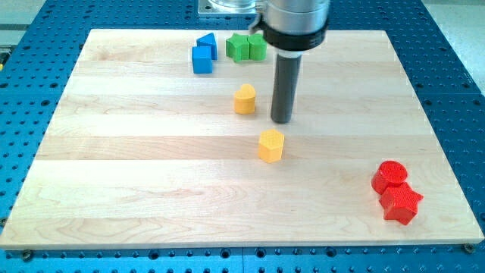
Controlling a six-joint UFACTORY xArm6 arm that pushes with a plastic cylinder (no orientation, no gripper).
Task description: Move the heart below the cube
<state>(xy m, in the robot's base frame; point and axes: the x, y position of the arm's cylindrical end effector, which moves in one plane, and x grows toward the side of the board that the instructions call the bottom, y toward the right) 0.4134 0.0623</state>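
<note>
The yellow heart (245, 99) lies on the wooden board (136, 174), a little above its middle. A blue cube (202, 59) sits up and to the left of the heart, near the view's top. My tip (282, 120) rests on the board just right of the heart and slightly lower, with a small gap between them. It stands above a yellow hexagonal block (270, 145).
A second blue block (206, 41), wedge-like, touches the cube's top side. Two green blocks (246, 47) sit together right of the cube, partly behind the arm. A red cylinder (389, 175) and a red star (401, 203) lie at the bottom right.
</note>
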